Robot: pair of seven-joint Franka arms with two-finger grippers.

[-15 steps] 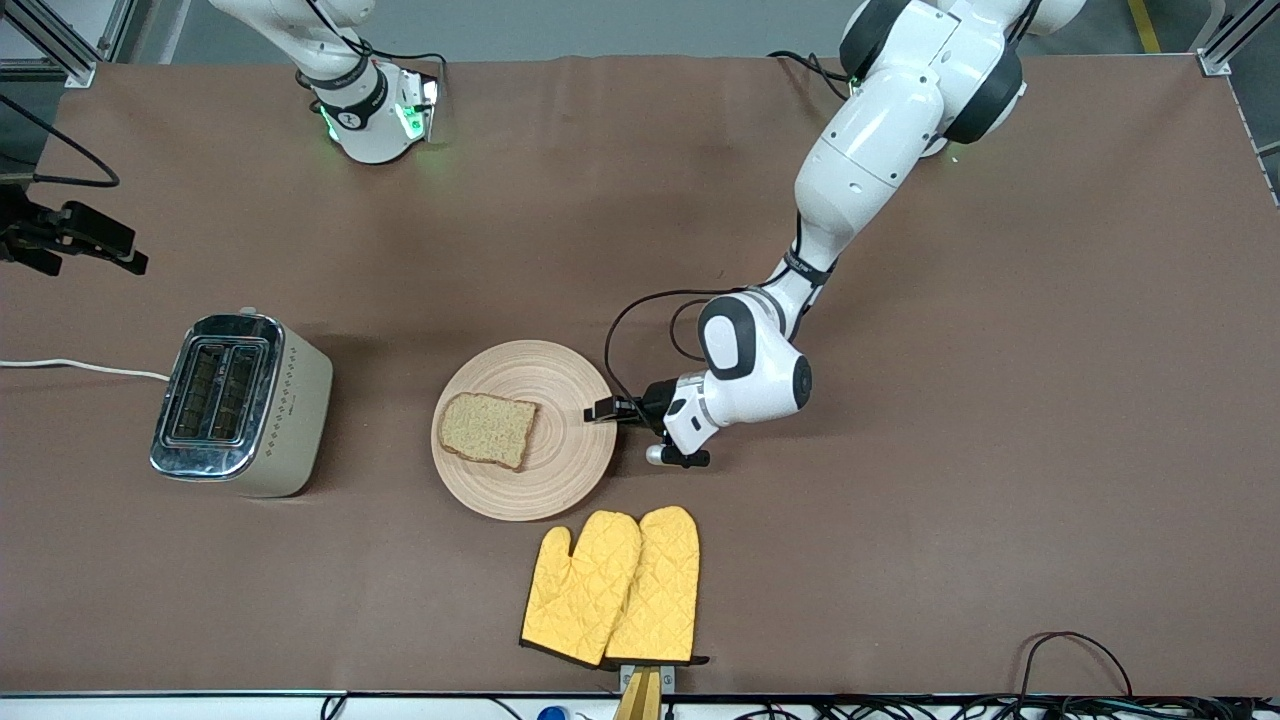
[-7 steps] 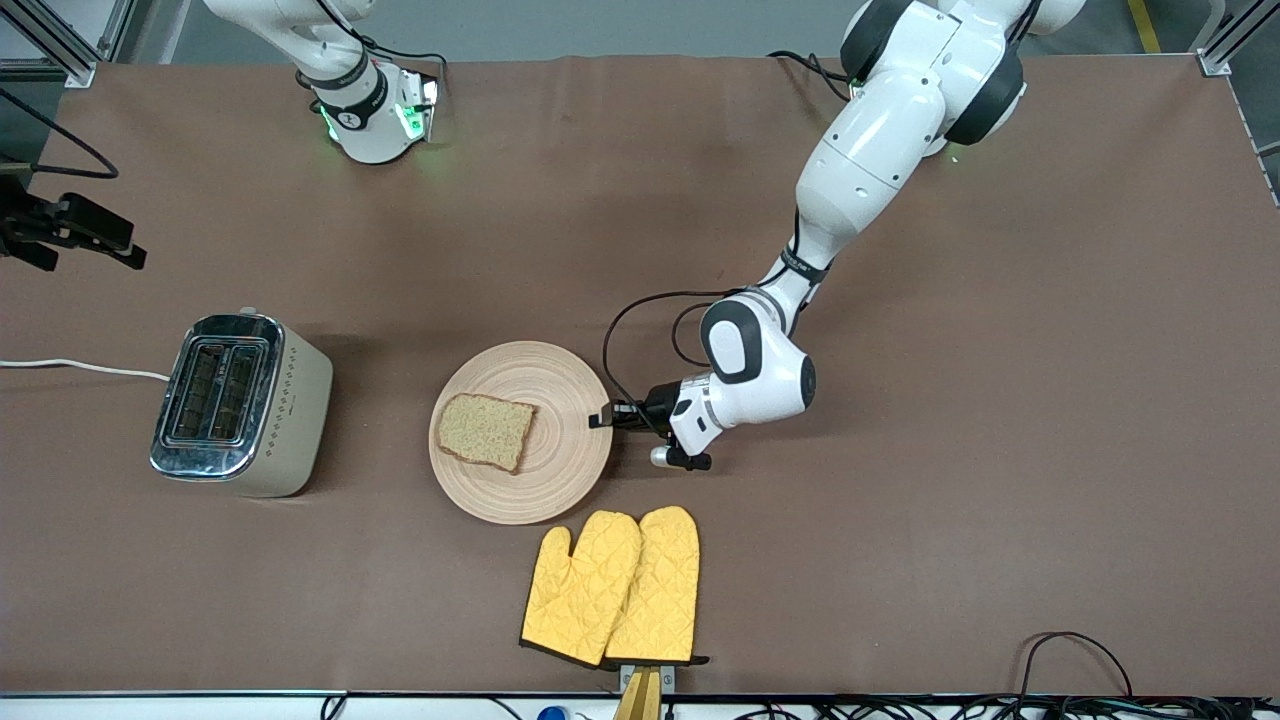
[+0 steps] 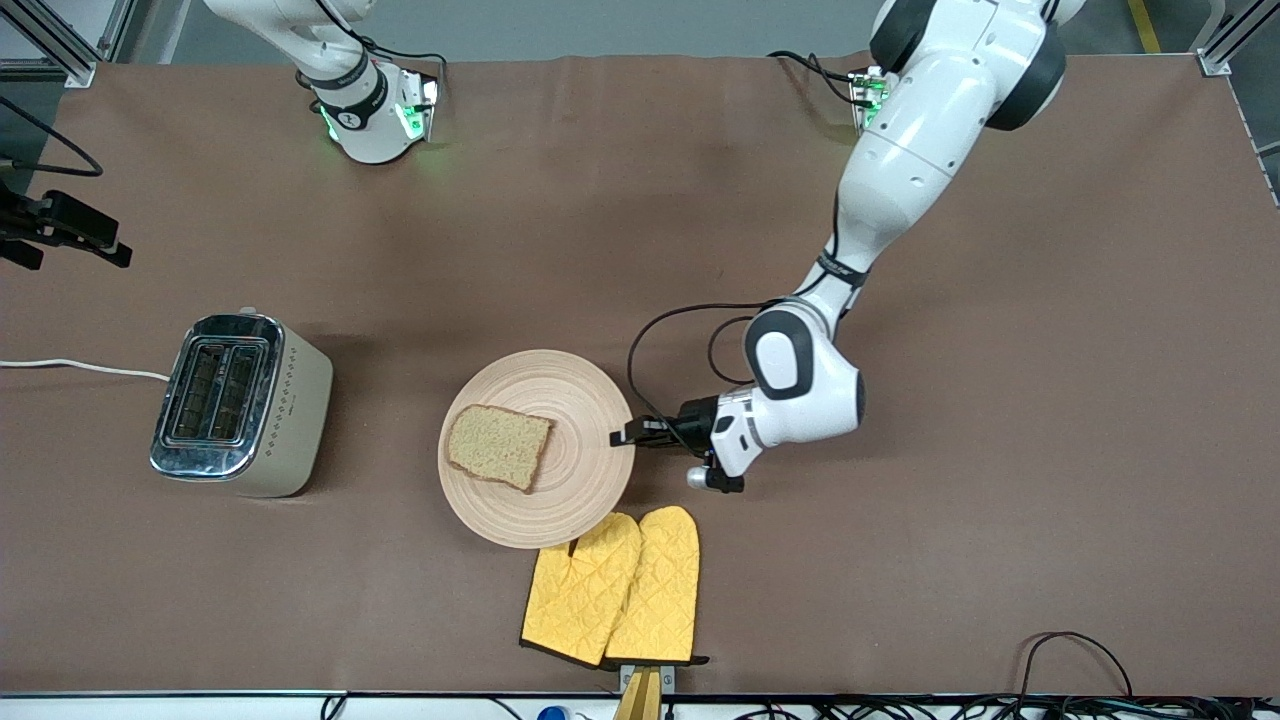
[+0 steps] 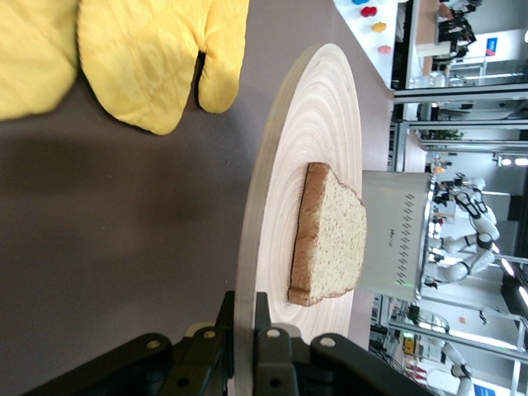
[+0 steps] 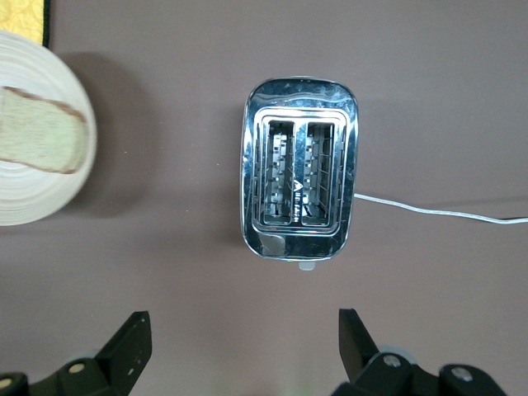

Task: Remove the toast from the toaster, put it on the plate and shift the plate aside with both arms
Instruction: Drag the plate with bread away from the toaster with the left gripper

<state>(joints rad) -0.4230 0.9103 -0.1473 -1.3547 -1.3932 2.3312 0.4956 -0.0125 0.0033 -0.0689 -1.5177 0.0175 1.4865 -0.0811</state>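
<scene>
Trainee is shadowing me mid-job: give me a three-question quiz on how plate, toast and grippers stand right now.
1. True or false: the toast lies on the plate.
2. Which gripper grips the plate's rim?
A. left gripper
B. right gripper
3. Fill in: the plate's edge overlaps the yellow ___.

Key: 1 true. 2 A; the right gripper hangs open over the toaster. 3 oven mitts.

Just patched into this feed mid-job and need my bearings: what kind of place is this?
Likely a robotics lab with a mock breakfast setup, not a home kitchen. Two arms are bolted to a brown-covered table framed in aluminium; a toaster, mitts and a plate serve as props; the left wrist view shows other robots.
</scene>
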